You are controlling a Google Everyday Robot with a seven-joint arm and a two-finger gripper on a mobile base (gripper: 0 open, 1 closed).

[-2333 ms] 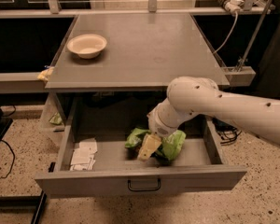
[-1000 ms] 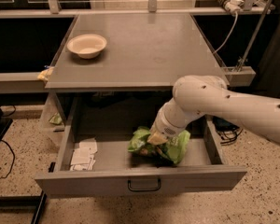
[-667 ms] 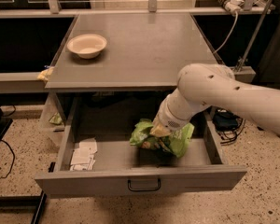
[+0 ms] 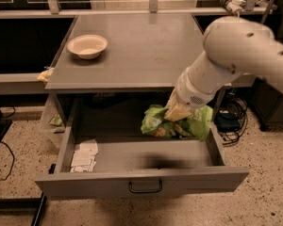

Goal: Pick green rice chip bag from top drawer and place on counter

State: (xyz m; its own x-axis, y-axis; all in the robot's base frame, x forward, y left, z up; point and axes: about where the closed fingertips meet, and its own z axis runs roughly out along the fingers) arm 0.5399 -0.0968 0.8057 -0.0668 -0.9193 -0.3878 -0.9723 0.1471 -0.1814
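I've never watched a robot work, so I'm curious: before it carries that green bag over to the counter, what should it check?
1. Gripper shut on the green rice chip bag, above the top drawer: ok.
2. Bag clear of the drawer floor: ok, its shadow lies beneath.
3. Bag above the counter edge: not ok, it appears to hang below it.
4. Free landing spot: ok, the bowl sits far left.
5. Grip firmness: cannot tell.

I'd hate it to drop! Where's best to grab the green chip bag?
Probably its crumpled top, from above: the bag is floppy and hangs from there. The tool pinches it there, above the open drawer, in front of the counter.
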